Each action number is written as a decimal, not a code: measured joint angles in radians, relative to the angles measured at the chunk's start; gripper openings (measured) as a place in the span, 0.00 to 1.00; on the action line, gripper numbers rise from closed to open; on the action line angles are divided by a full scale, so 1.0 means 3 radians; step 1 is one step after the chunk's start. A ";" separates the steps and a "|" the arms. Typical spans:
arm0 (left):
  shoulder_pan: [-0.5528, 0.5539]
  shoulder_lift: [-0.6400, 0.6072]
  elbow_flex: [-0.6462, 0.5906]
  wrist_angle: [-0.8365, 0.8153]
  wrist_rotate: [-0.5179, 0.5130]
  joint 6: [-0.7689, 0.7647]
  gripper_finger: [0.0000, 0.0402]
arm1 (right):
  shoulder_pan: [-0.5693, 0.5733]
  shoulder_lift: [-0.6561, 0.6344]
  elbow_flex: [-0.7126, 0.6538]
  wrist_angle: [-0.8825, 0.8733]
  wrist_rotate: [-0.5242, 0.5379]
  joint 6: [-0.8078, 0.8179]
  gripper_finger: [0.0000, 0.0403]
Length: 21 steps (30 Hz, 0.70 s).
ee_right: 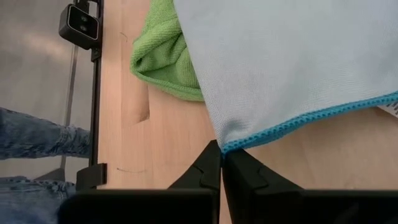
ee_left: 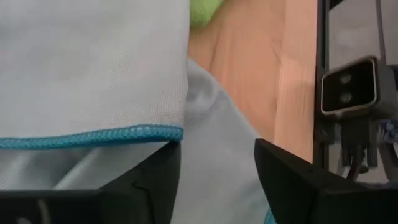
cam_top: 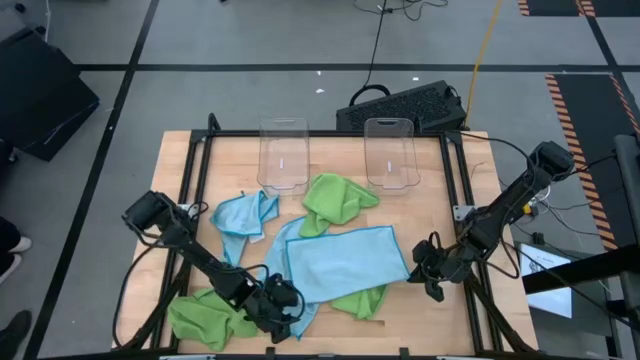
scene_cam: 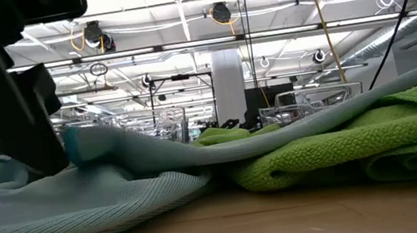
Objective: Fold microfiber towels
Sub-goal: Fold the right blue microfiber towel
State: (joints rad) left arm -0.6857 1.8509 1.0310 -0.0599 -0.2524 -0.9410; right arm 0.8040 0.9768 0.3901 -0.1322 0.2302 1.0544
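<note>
So we've got a blue towel [cam_top: 345, 262] spread flat near the middle of the counter [cam_top: 190, 170], toward its front edge, lying partly over a green towel [cam_top: 362, 300]. Another green towel [cam_top: 338, 200] sits bunched behind it near the two clear bins [cam_top: 283, 153], a crumpled blue one [cam_top: 243, 215] lies off to its left, and one more green one [cam_top: 205, 315] is heaped at the front-left corner.

The left pincer [cam_top: 282, 308] is down at the spread towel's front-left corner. Its fingers are apart with blue cloth lying between them, so we wouldn't call that a grip yet. The right pincer [cam_top: 428, 268] is shut tight at the right-hand corner, and from its wrist camera the hemmed tip [ee_right: 225, 144] meets the fingertips; whether any cloth is really pinched there, we can't tell.

What worries us: if the left side closes on more than one layer, or snags the green towel underneath, the fold drags everything along. And if the right has only the hem tip, the corner could slip out on the lift and leave a crooked fold.
</note>
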 joint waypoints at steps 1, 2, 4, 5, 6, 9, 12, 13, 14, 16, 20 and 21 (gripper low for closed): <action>0.0005 0.0019 0.0010 -0.0001 -0.0033 -0.0073 0.48 | 0.0000 0.0000 0.0000 0.0001 0.0000 0.0020 0.00; 0.0009 0.0030 0.0011 -0.0038 -0.0058 -0.0159 0.47 | 0.0000 0.0000 0.0000 0.0005 0.0000 0.0036 0.00; 0.0009 0.0031 0.0005 -0.0128 -0.0075 -0.0314 0.45 | 0.0000 0.0000 0.0000 0.0022 0.0000 0.0083 0.00; 0.0009 0.0030 0.0007 -0.0126 -0.0060 -0.0385 0.44 | 0.0000 0.0000 0.0000 0.0027 0.0000 0.0094 0.00; 0.0009 0.0029 0.0010 -0.0144 -0.0034 -0.0458 0.43 | 0.0000 0.0000 0.0000 0.0029 0.0000 0.0098 0.00; 0.0009 0.0018 0.0008 -0.0208 0.0104 -0.0661 0.42 | 0.0002 0.0000 0.0000 0.0047 0.0000 0.0099 0.00; 0.0009 -0.0018 0.0009 -0.0233 0.0206 -0.0849 0.41 | 0.0003 0.0000 0.0000 0.0050 0.0000 0.0099 0.00; 0.0007 -0.0026 0.0009 -0.0252 0.0203 -0.0866 0.40 | 0.0003 0.0000 0.0000 0.0050 0.0000 0.0099 0.00; -0.0009 -0.0041 0.0009 -0.0303 0.0159 -0.0872 0.40 | 0.0003 0.0000 0.0000 0.0052 0.0001 0.0102 0.00; -0.0028 -0.0066 0.0006 -0.0337 -0.0001 -0.0848 0.39 | 0.0003 0.0000 0.0000 0.0050 0.0001 0.0110 0.00; -0.0028 -0.0090 0.0008 -0.0342 -0.0261 -0.0623 0.39 | 0.0003 0.0000 0.0000 0.0054 0.0000 0.0110 0.00; -0.0018 -0.0095 0.0008 -0.0322 -0.0285 -0.0593 0.39 | 0.0003 0.0000 0.0000 0.0054 0.0000 0.0111 0.00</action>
State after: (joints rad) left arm -0.6911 1.8223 1.0334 -0.1565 -0.3378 -1.1188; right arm 0.8047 0.9768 0.3901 -0.1160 0.2302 1.0878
